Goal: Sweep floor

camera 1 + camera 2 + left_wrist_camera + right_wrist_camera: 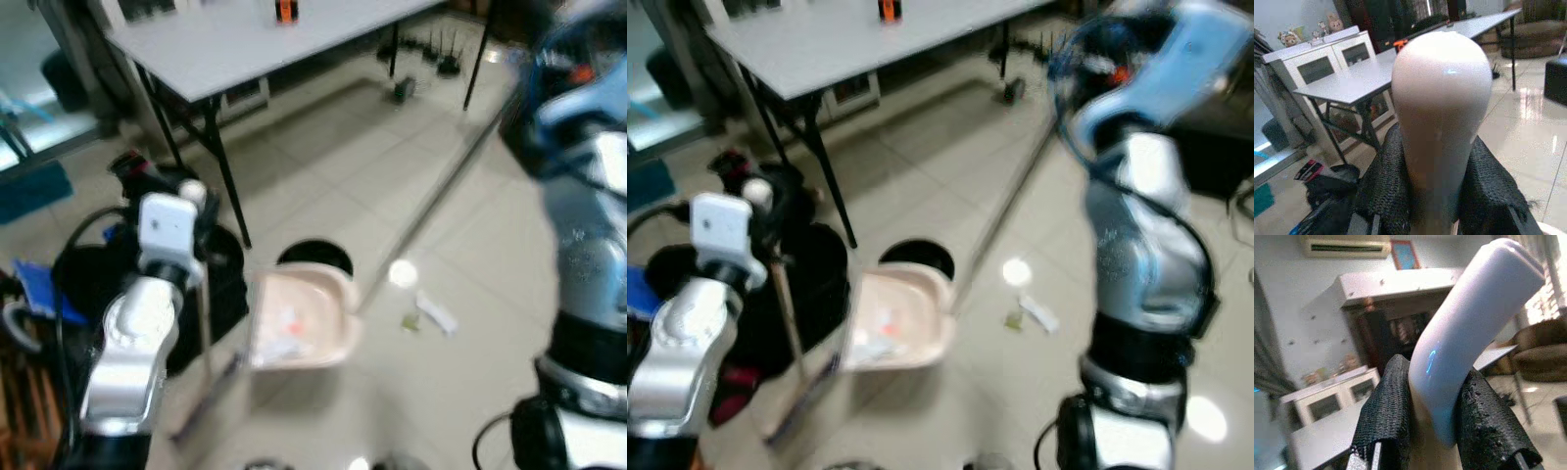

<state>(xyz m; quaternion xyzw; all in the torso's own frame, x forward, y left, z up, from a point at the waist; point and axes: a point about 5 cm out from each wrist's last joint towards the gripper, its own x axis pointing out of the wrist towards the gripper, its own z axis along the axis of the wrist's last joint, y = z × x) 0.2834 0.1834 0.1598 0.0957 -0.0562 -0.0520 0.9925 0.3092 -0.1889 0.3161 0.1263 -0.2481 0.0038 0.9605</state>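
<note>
Clamped in the left gripper (1437, 196) is the rounded pale top of the broom handle (1442, 112), its two black fingers (1383, 186) pressed against either side. That handle (789, 323) runs down from the left arm (132, 343) to the broom head, beside the pink dustpan (299, 318), which is held above the tiled floor (323, 176) near the robot, with small scraps of litter lying inside it. Up on the right, the right gripper (1432, 416) holds the curved light-blue grip of the dustpan (1469, 328), fingers tight on both sides of it. From there the dustpan's long thin pole (441, 191) slants down to the pan's right edge. Just right of the pan, a small white wrapper (436, 315) and a greenish scrap (410, 320) lie on the tiles. Behind the pan is a round black bin (315, 258), and left of it a dark bag (808, 274). Farther off, on the left, stands a grey folding table (235, 44) with black legs, an orange object (285, 11) on its top
</note>
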